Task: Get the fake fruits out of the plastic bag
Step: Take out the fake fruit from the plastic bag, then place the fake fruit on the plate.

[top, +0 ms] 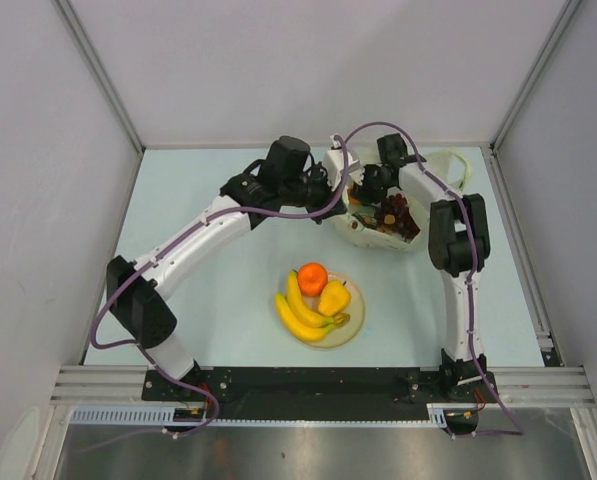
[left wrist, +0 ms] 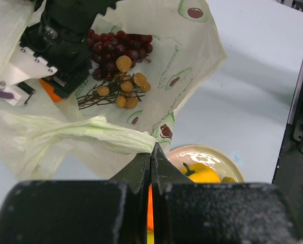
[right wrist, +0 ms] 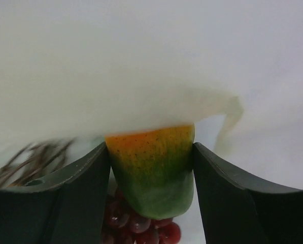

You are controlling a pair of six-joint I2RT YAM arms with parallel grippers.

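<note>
Above the black rail, the left arm and right arm are white tubular links between bulky black joint housings, each trailing a thin purple cable from the rail and ending farthest from it in matte, grainy black fingers.

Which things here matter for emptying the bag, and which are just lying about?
Job: plastic bag, pinched by left gripper; mango in right gripper; grapes; brown stemmed bits; orange, bananas, yellow lumpy fruit, already out.
Lying about: cream plate under those three.
</note>
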